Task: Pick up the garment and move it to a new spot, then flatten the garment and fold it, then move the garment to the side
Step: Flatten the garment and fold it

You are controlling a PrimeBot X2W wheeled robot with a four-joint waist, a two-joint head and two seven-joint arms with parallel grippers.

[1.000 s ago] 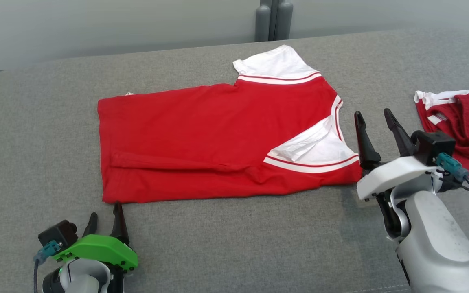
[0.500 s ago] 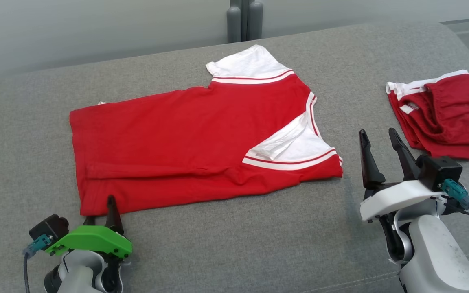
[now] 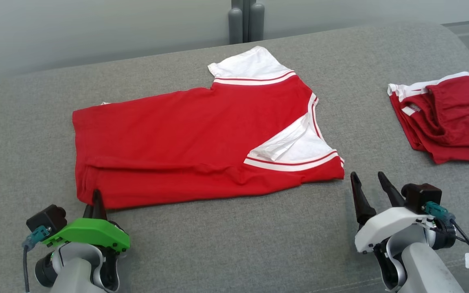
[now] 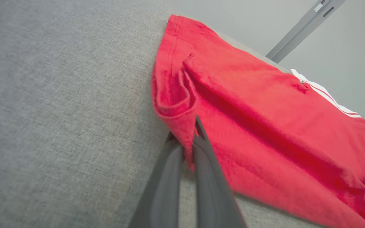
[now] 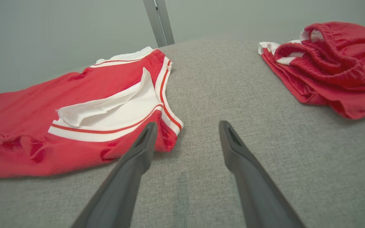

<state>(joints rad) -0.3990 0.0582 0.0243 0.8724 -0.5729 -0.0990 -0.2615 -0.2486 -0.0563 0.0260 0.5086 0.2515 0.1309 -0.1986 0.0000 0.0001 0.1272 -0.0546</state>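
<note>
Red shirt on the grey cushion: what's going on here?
The left gripper is shut on the near left corner of the red shirt, pinching the hem. The shirt lies spread on the grey cushion with one white sleeve folded onto it. The right gripper is open beside the near right corner, holding nothing. Some red shorts lie bunched at the far right.

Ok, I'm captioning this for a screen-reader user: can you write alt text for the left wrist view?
The left gripper, shut, pinches a bunched hem corner of a red T-shirt lying on a grey upholstered surface. The shirt stretches away to the right, where white striped trim shows at the edge.
</note>
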